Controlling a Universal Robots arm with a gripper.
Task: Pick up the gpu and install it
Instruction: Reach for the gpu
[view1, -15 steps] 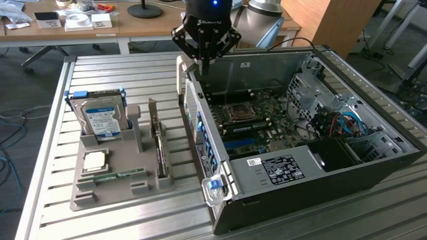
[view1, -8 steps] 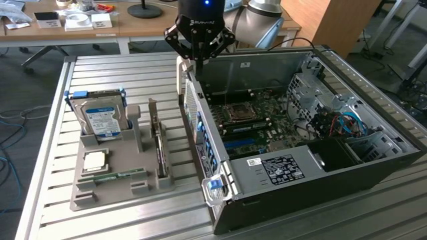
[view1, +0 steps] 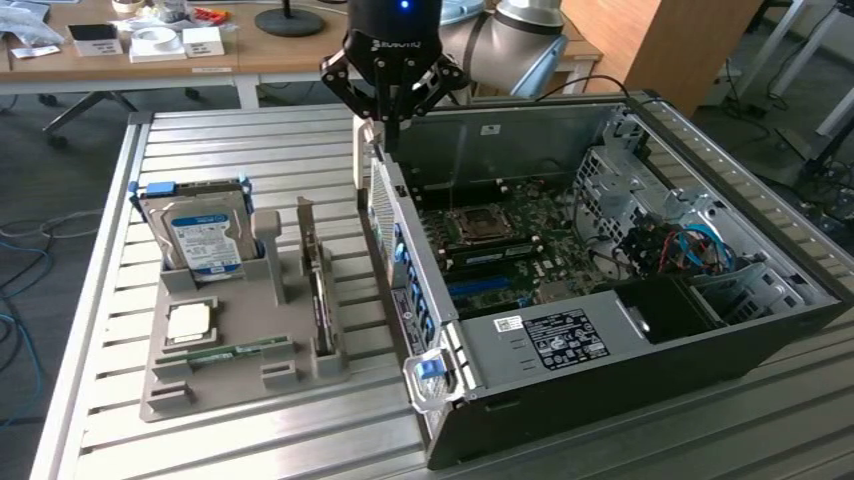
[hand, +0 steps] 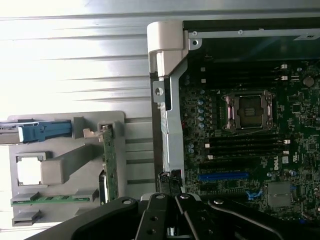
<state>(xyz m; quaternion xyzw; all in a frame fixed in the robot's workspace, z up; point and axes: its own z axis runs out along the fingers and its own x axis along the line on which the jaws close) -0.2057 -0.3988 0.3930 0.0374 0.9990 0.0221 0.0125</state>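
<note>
The gpu (view1: 318, 292), a thin green card with a silver end bracket, stands on edge in a slot of the grey holder (view1: 220, 395) on the exterior view's left. In the wrist view the gpu (hand: 110, 165) appears edge-on as a green strip. My gripper (view1: 386, 122) hangs shut and empty above the rear wall of the open computer case (view1: 747, 330), higher than the gpu and farther back. Its black fingers (hand: 169, 185) sit over the case wall, beside the motherboard (hand: 250, 150) with its blue slot (hand: 223, 176).
The holder also carries a hard drive (view1: 207, 238) in a blue bracket, a square processor (view1: 190, 320) and a RAM stick (view1: 227, 352). All of it rests on a ribbed metal table (view1: 240, 150). Cables and drive cages fill the case's far side (view1: 681, 240).
</note>
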